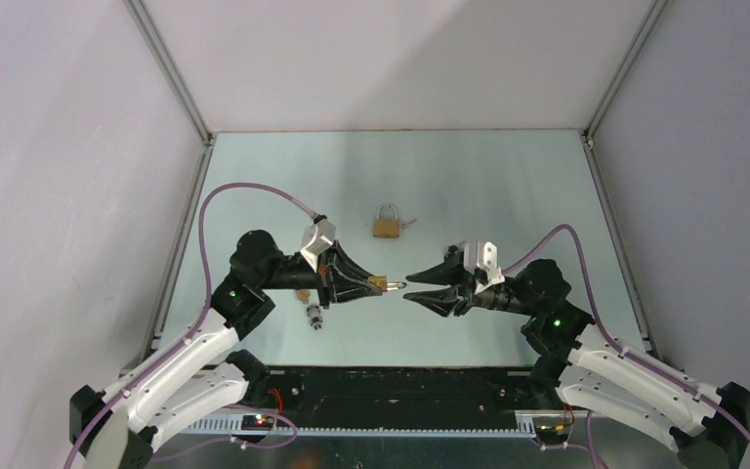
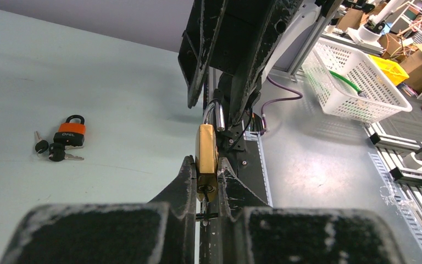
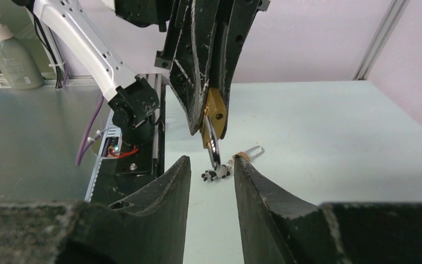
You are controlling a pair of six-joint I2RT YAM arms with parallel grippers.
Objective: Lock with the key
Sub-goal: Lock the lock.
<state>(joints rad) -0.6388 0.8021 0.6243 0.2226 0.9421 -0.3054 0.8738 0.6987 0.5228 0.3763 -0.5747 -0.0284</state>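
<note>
Currently padlock (image 2: pixel 206 147) clamped in L end effector (image 1: pixel 375 284).

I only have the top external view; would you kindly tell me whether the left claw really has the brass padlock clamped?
Observer: Yes, the left wrist view shows the brass padlock edge-on, pinched in the left claw.
Operator: Thank you. What lies under the left arm?
Observer: A brass padlock lying flat, with keys beside it.
Operator: And the right claw?
Observer: Its own view shows it open, empty, the shackle pointing at its gap.
</note>
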